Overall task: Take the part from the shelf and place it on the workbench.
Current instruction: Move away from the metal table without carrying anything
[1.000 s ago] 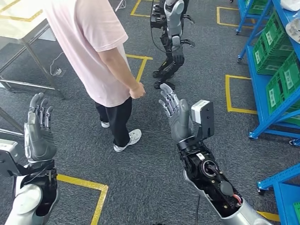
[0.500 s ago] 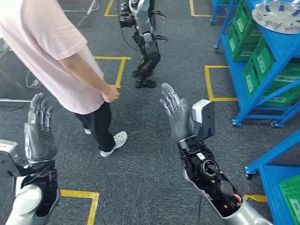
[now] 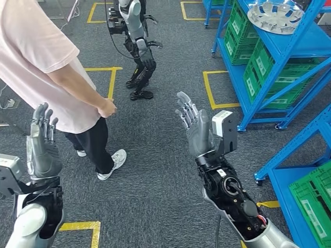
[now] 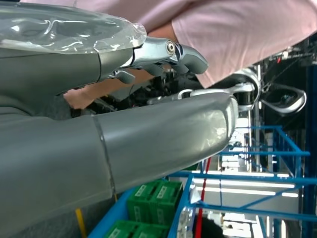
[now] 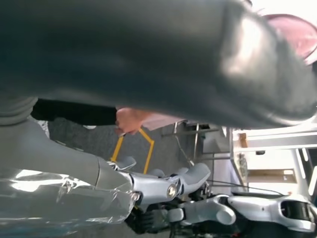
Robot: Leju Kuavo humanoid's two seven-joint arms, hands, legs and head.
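The part is a round, shiny silver disc with cut-out spokes. It lies flat on the top level of the blue metal shelf, in the upper right of the frame. Both hands are raised, fingers up: the left hand and the right hand have fingers spread and hold nothing. A person in a pink shirt stands at the upper left on grey carpet.

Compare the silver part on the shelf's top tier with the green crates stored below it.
The silver part is a round, shiny metal disc with cut-outs; the green crates are boxy plastic with white labels. The part lies flat on the top tier of the blue shelf; the crates sit on lower tiers. Neither is held by a hand.
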